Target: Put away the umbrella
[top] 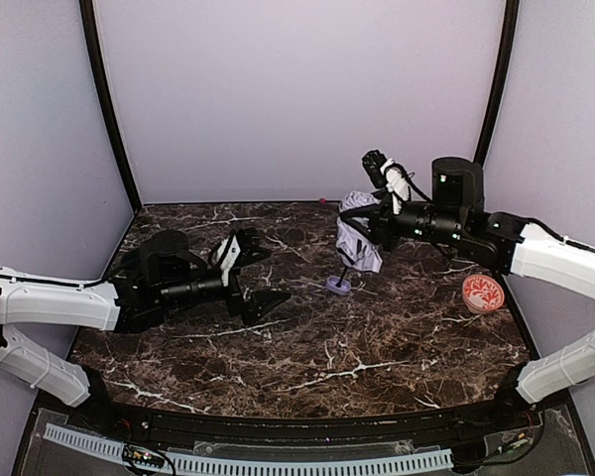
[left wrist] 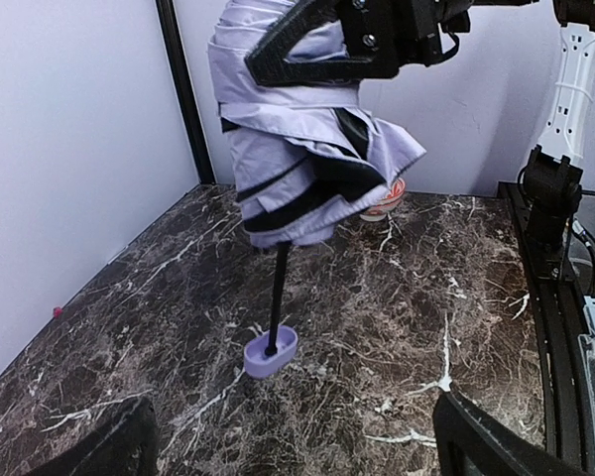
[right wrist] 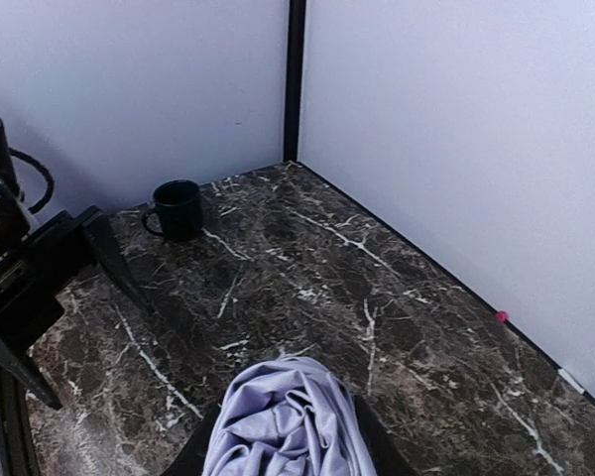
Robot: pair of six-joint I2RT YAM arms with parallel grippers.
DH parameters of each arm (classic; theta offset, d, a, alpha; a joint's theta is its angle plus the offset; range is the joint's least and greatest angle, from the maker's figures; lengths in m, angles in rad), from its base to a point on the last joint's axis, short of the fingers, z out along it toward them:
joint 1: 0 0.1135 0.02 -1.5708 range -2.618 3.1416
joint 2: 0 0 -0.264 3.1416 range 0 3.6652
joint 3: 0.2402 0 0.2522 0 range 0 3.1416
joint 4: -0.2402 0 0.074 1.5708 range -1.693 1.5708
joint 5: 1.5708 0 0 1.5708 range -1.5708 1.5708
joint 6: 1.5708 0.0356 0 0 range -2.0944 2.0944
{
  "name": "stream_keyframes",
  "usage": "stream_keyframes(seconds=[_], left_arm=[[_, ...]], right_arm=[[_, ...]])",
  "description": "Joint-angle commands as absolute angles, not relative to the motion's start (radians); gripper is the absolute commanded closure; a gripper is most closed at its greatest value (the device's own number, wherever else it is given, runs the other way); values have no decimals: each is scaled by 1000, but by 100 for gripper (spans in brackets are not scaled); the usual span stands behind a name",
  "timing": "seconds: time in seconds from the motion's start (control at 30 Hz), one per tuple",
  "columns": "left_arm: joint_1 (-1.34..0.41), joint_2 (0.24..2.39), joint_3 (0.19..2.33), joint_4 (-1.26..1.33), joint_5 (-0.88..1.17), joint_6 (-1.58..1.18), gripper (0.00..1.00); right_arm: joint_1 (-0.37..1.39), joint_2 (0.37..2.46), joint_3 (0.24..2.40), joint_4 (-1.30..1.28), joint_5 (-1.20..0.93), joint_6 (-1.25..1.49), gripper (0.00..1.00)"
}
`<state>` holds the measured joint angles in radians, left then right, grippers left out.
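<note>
Lavender fabric of the umbrella (top: 360, 238) is bunched up and folded, black lining showing in the pleats. I see it held roughly upright in the air over the centre-right of the surface (top: 377, 347), toward the back wall. Right tool (top: 375, 213) is clamped on the top of the folded canopy, one finger on each side. On my right wrist view the fabric (right wrist: 283, 421) fills the bottom edge between the fingers.

Shaft (left wrist: 278, 297) hangs below the canopy, slightly tilted. Handle (left wrist: 270, 352) hangs in the air above the surface.

Left tool (top: 261, 273) is spread wide, holding nothing. It sits well above the surface, left of the umbrella and well apart from it, pointed at the handle.

Red-and-white bowl stands on the surface to the right of the umbrella, under the right arm. Black mug (right wrist: 177, 208) stands upright near the far-left corner.
</note>
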<state>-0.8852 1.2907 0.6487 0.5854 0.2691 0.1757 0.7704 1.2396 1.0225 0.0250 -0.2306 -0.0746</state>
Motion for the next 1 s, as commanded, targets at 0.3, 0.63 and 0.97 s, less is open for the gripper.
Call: stream_keyframes(seconds=[0.3, 0.63, 0.97], left_arm=[[-880, 1339, 807, 548, 573, 166, 1], [-892, 1488, 912, 692, 733, 120, 1], [-904, 1528, 949, 685, 748, 155, 84]], right_arm=[[746, 1163, 1007, 287, -802, -117, 91], [747, 1231, 1008, 560, -978, 49, 90], [753, 1251, 996, 591, -1017, 69, 89]])
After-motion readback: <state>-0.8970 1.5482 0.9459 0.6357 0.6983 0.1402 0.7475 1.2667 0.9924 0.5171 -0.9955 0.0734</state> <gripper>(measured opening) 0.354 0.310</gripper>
